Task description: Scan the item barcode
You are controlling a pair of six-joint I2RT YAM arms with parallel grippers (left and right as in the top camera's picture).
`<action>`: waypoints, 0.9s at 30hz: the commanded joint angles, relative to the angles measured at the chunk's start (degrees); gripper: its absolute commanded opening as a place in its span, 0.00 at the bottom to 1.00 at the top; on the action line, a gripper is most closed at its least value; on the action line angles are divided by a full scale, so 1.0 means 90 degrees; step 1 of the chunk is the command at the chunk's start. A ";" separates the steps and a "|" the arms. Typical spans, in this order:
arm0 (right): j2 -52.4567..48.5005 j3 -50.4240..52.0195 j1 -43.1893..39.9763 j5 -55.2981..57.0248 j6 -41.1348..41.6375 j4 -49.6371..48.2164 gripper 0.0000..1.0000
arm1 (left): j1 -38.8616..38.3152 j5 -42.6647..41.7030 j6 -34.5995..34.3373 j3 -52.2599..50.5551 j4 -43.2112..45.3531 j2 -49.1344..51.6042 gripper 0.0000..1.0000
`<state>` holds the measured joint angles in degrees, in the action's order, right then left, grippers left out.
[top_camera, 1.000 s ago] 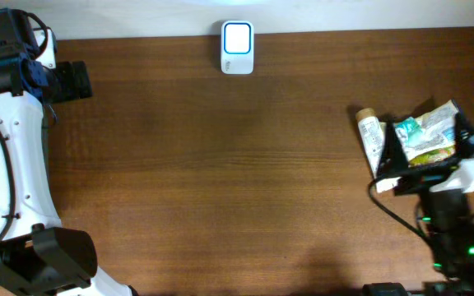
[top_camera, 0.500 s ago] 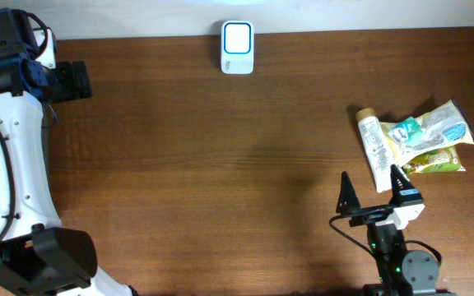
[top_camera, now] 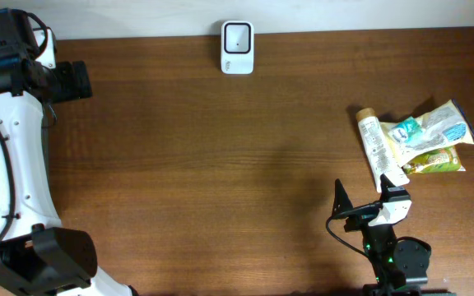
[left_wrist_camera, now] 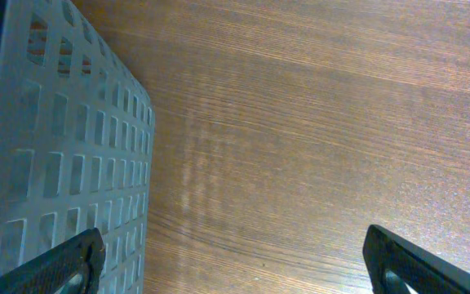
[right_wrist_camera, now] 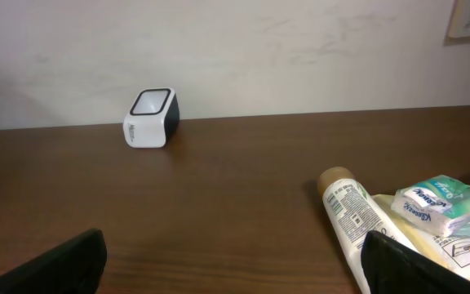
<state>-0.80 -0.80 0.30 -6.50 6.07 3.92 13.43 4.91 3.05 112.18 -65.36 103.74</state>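
Tube (top_camera: pixel 374 148) is lying beside packets (top_camera: pixel 433 131) on the counter (top_camera: pixel 212 173), likely awaiting the scanner (top_camera: pixel 237 48); right end effector (top_camera: pixel 364 194) near it and left end effector (left_wrist_camera: pixel 235 265) are gaping wide, empty.

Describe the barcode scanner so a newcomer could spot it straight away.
Look along the far edge of the brown wooden table. At its middle stands a small white boxy scanner with a square window on top. It stands alone; the cream tube and crinkly packets lie near the right edge.
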 commanded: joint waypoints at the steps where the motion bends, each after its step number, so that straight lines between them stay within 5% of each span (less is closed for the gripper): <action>1: 0.0066 0.0053 -0.0029 0.0085 0.0046 0.0019 0.99 | 0.0027 -0.0019 0.0078 -0.0007 0.0007 0.0010 0.99; 19: 0.0066 0.0053 -0.0029 0.0085 0.0046 0.0019 0.99 | -0.0039 0.0228 0.0080 -0.0080 -0.0015 -0.0406 0.99; 24: 0.0066 0.0053 -0.0029 0.0085 0.0046 0.0019 0.99 | -0.0306 0.0595 0.0104 -0.1132 0.0274 -0.1673 0.99; 27: 0.0066 0.0053 -0.0029 0.0085 0.0046 0.0019 0.99 | -0.0316 -0.0005 0.0109 -0.3201 0.2135 -0.3002 0.99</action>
<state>-0.75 -0.80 0.30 -6.33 6.07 3.90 10.55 8.25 3.18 97.27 -55.94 86.78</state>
